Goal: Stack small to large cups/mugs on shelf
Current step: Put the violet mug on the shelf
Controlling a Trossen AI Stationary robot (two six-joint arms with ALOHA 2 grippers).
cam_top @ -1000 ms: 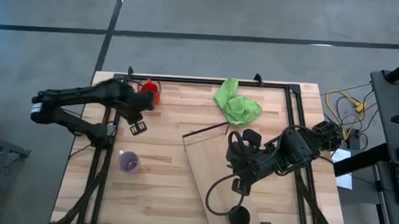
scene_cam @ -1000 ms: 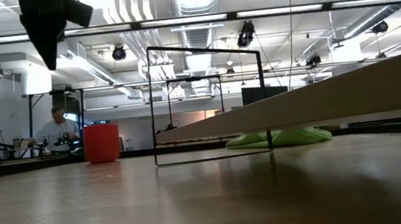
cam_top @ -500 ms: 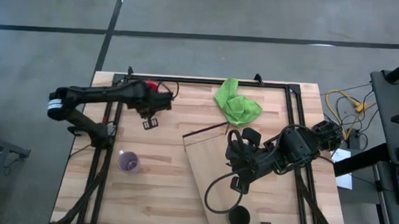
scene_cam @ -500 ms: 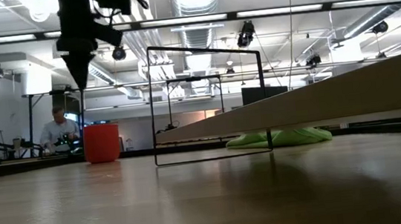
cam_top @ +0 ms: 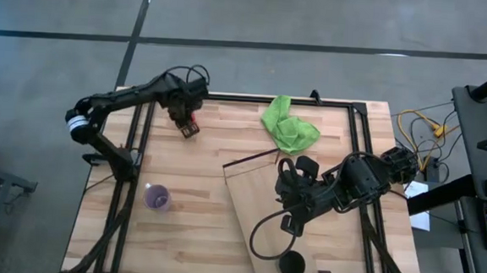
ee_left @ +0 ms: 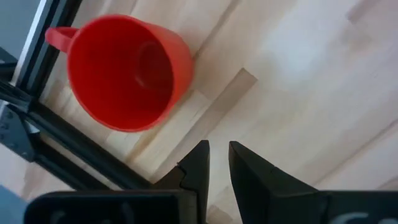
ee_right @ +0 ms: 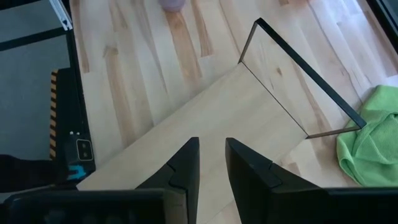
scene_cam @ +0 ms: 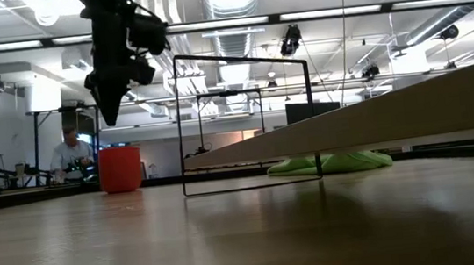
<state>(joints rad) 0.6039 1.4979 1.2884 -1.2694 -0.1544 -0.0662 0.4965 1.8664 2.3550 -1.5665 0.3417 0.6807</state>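
Observation:
A red cup point(ee_left: 124, 71) stands upright on the tabletop by the far left corner, its handle point(ee_left: 59, 37) toward the black frame rail. My left gripper point(ee_left: 217, 158) hovers above and just beside it, open and empty; the low view shows the gripper point(scene_cam: 111, 110) above the cup point(scene_cam: 120, 169). A translucent purple cup point(cam_top: 157, 197) stands on the table's left side. A black cup point(cam_top: 292, 264) stands on the near end of the light-wood shelf point(cam_top: 261, 197). My right gripper point(ee_right: 211, 149) is part open and empty above the shelf point(ee_right: 205, 118).
A crumpled green cloth point(cam_top: 288, 126) lies at the far middle of the table. The shelf rests on thin black wire frames point(scene_cam: 244, 118). Black frame rails point(cam_top: 133, 147) run along the table's left and far edges. A person sits far back in the room point(scene_cam: 67, 155).
My left gripper has swung toward the table's far edge and come down toward the red cup, turning as it went, and now hangs just above and beside it. The cups, the shelf and my right arm have stayed where they were.

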